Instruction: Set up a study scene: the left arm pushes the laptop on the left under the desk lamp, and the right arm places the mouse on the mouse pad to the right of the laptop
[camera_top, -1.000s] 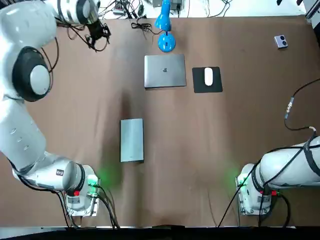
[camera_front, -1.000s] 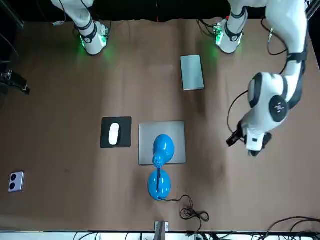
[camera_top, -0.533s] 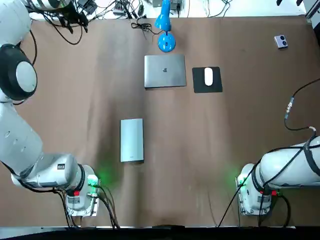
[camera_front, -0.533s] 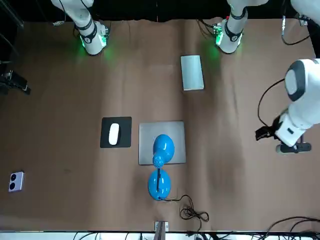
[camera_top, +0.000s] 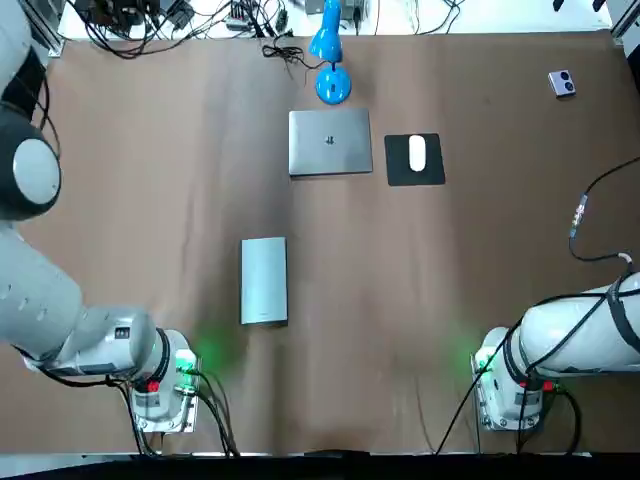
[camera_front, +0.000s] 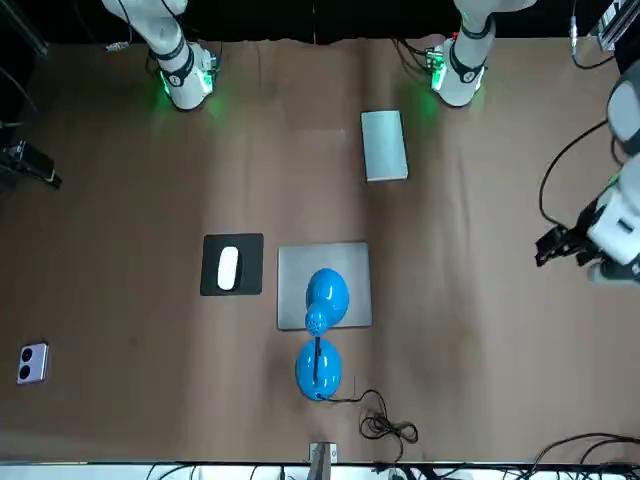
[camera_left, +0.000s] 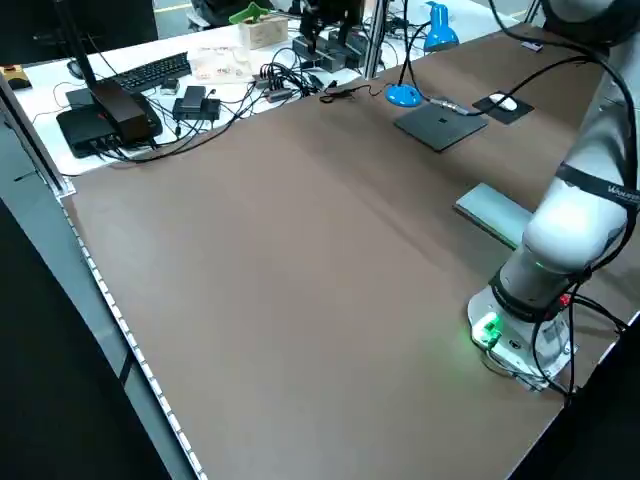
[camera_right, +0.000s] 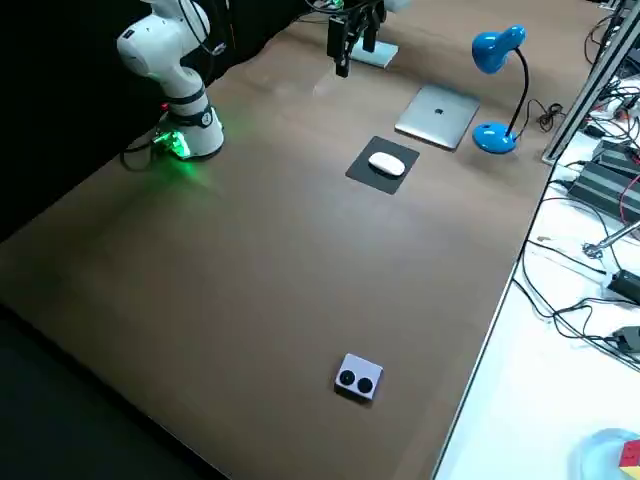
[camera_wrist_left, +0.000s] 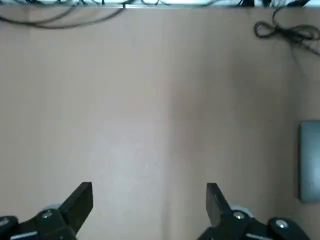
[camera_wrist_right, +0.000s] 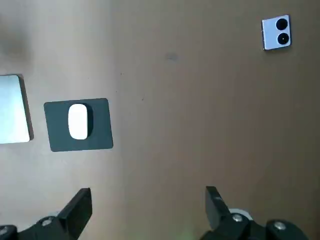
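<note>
The closed grey laptop (camera_top: 330, 142) lies in front of the blue desk lamp (camera_top: 327, 42), with the lamp head over it in the front view (camera_front: 326, 290). The white mouse (camera_top: 417, 152) rests on the black mouse pad (camera_top: 432, 172) just right of the laptop. My left gripper (camera_wrist_left: 149, 200) is open and empty, high over bare table at the far left; the laptop's edge (camera_wrist_left: 311, 160) shows at that view's side. My right gripper (camera_wrist_right: 148, 202) hangs open and empty high above the table, with the mouse (camera_wrist_right: 79, 120) on its pad below.
A flat grey slab (camera_top: 264, 280) lies on the brown table (camera_top: 450, 300) near the left arm's base. A small two-button box (camera_top: 562, 83) sits at the far right corner. Cables (camera_top: 285, 52) trail behind the lamp. The left arm (camera_front: 622, 215) reaches past the table's left side.
The left arm has swung away from the laptop toward the table's left edge, its gripper leaving the top view. Laptop, mouse and right arm have not moved.
</note>
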